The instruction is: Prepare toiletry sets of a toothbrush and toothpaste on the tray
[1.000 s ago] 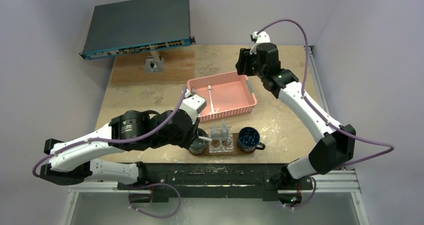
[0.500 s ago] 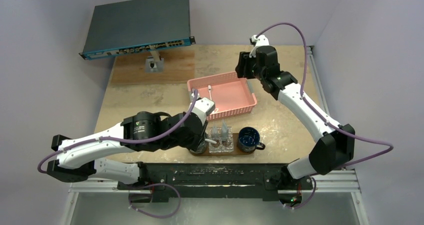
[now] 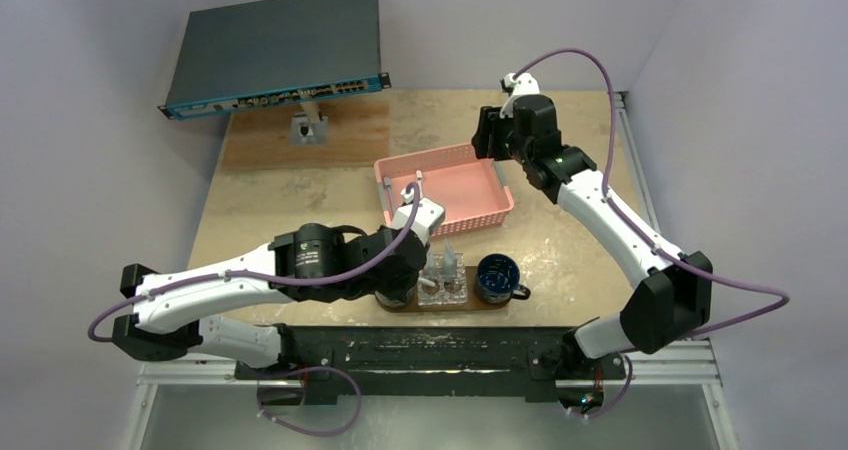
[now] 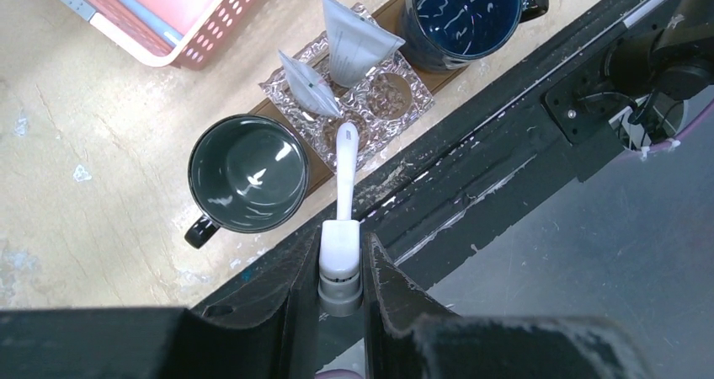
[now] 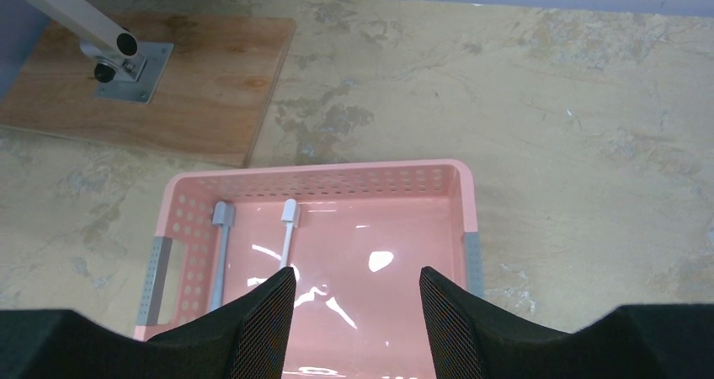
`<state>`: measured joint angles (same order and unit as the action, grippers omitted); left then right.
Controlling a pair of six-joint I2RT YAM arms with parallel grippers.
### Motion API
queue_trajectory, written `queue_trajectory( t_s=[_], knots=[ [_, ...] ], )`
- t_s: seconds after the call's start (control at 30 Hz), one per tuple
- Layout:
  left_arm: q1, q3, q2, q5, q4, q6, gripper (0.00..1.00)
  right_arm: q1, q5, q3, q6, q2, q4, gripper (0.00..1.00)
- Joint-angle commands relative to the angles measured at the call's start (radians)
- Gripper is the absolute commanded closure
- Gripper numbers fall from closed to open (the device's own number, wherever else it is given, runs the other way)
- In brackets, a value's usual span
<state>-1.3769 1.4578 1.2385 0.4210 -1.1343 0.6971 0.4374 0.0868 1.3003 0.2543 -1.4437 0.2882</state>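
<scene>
My left gripper is shut on the thick end of a white toothbrush, above the tray's left part. The handle end points at the crinkly silver holder between the two mugs. Two silver-grey tubes stand on that holder. The dark brown tray lies under the mugs and the holder, and its right end shows in the top view. My right gripper is open and empty above the pink basket. A second white toothbrush lies in the basket.
A dark mug stands at the tray's left end and a blue mug at its right end. A grey stick shape runs along the basket's left wall. A network switch stands on a wooden base at the back. A black rail edges the table.
My left arm has moved a little right with the toothbrush, still above the tray's left part. The right arm has shifted only slightly above the basket.
</scene>
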Motion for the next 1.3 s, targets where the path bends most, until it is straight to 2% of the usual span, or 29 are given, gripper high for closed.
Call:
queue_trajectory(
  t_s=[0.0, 0.63, 1.27],
  knots=[
    [-0.007, -0.008, 0.01, 0.032, 0.031, 0.019, 1.0, -0.004, 0.001, -0.012, 0.008, 0.039, -0.043, 0.42],
    [-0.01, -0.045, 0.117, 0.054, 0.096, 0.031, 1.0, -0.005, -0.014, -0.024, 0.014, 0.045, -0.034, 0.41],
    [-0.06, -0.11, 0.139, 0.15, 0.148, 0.068, 1.0, -0.004, -0.021, -0.045, 0.014, 0.048, -0.037, 0.4]
  ],
)
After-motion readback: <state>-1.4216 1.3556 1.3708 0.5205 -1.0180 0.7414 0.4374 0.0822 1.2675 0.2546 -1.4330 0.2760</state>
